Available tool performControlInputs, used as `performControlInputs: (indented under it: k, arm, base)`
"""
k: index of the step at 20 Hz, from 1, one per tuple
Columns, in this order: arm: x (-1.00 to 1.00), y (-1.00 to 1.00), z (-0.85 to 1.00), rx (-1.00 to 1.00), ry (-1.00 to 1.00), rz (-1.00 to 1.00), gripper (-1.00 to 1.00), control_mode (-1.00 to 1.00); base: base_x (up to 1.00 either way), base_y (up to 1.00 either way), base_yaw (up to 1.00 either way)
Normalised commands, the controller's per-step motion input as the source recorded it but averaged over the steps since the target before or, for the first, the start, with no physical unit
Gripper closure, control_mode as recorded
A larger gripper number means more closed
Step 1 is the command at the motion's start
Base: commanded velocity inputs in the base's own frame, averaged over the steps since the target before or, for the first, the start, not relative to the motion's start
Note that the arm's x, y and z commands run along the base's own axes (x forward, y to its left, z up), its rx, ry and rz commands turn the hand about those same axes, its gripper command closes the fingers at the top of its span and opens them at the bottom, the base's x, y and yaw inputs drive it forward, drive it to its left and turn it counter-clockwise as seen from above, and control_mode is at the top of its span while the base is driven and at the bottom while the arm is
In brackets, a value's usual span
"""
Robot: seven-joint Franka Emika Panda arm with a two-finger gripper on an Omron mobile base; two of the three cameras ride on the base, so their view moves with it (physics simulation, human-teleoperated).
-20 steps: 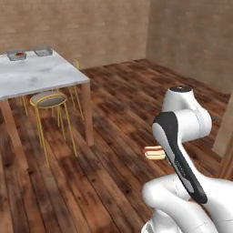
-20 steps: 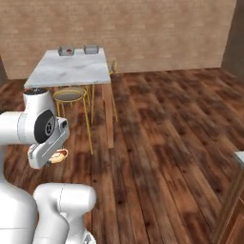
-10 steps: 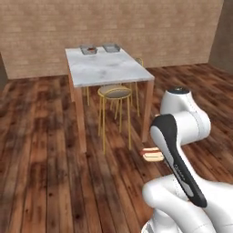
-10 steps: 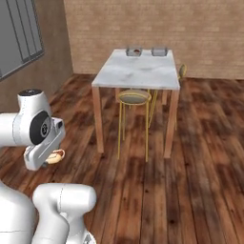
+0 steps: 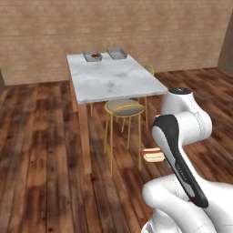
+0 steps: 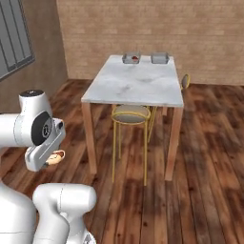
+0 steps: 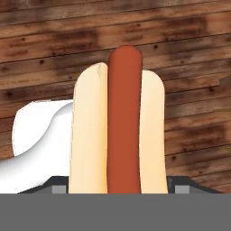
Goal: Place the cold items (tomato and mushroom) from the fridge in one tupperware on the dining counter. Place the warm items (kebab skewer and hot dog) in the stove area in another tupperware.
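Note:
The hot dog (image 7: 118, 131), a tan bun with a red sausage along it, is held between the jaws of my gripper (image 6: 50, 155), which is shut on it. It hangs low over the wooden floor, beside my arm (image 5: 153, 155). The dining counter (image 5: 113, 79) stands ahead, a white marble slab on wooden legs. At its far end sit two grey tupperware trays. The left tray (image 5: 87, 58) (image 6: 127, 58) holds a small red thing, the tomato (image 5: 96, 56). The right tray (image 5: 117, 54) (image 6: 160, 58) looks bare inside. Mushroom, kebab skewer and fridge are out of view.
A yellow-framed stool (image 5: 124, 108) (image 6: 130, 115) is tucked under the counter's near end, and another (image 6: 185, 81) stands at its right side. Brick walls close the room behind. Open wooden floor lies left and right of the counter.
The whole picture has swung as the base turned: the counter went from the upper left to straight ahead and closer. The hot dog stays in the gripper, held the same way.

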Motion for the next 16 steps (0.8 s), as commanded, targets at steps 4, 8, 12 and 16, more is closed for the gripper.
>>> performControlInputs:
  k: [4,8,12,16]
  arm:
    - [0.0,0.0,0.0,0.0,0.0,0.0,1.0,1.0]
    - [0.0,0.0,0.0,0.0,0.0,0.0,1.0,1.0]
    - [0.0,0.0,0.0,0.0,0.0,0.0,1.0,1.0]
    - [0.0,0.0,0.0,0.0,0.0,0.0,1.0,1.0]
  base:
    - [1.0,-0.25,-0.2]
    - [1.0,-0.44,-0.33]
    - [0.96,-0.46,-0.36]
    - [0.71,-0.69,-0.36]
